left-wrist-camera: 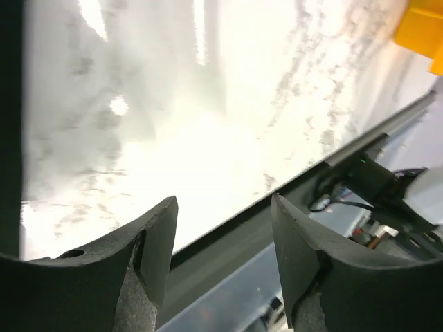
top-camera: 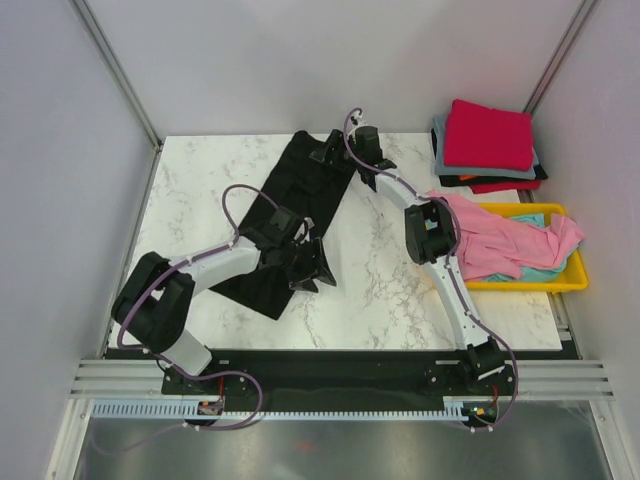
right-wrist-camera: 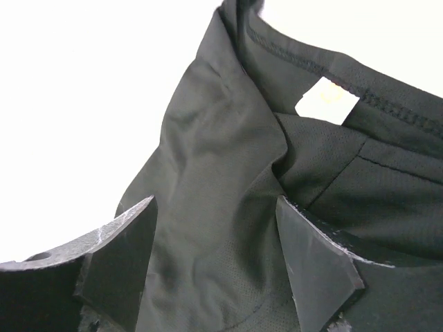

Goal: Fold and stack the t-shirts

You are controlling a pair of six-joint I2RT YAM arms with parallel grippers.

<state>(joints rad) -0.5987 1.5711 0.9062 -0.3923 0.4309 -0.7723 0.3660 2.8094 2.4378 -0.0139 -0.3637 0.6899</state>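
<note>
Spread wide with nothing between its fingers, the right gripper [right-wrist-camera: 216,207] hovers just over the collar end of the black cotton short-sleeved t-shirt [top-camera: 310,190]. Its wrist view shows the small white neck label [right-wrist-camera: 327,100] and a rumpled fold of dark cloth directly below the parted jaws. The left gripper [left-wrist-camera: 223,207] is likewise spread and holds nothing. It sits low near the shirt's other end, and its own camera looks mostly across the bare white marble desk [top-camera: 200,200]. The black shirt lies stretched out in a long, narrow diagonal strip on the desk, the collar toward the far edge and the hem toward the left arm. It looks as if its sides are folded in but not its length, though the overhead view cannot settle that. At the far right corner sits a tidy stack of folded shirts, a red t-shirt [top-camera: 488,135] on top with grey [top-camera: 438,135] and darker layers showing beneath, so several garments appear finished. A crumpled pink t-shirt [top-camera: 495,240] and a teal one [top-camera: 540,270] lie heaped in the yellow plastic tray [top-camera: 575,278], unfolded. By my judgement the task is around its middle: the black shirt needs its final folds and a place on the stack, then the pink and teal remain.
</note>
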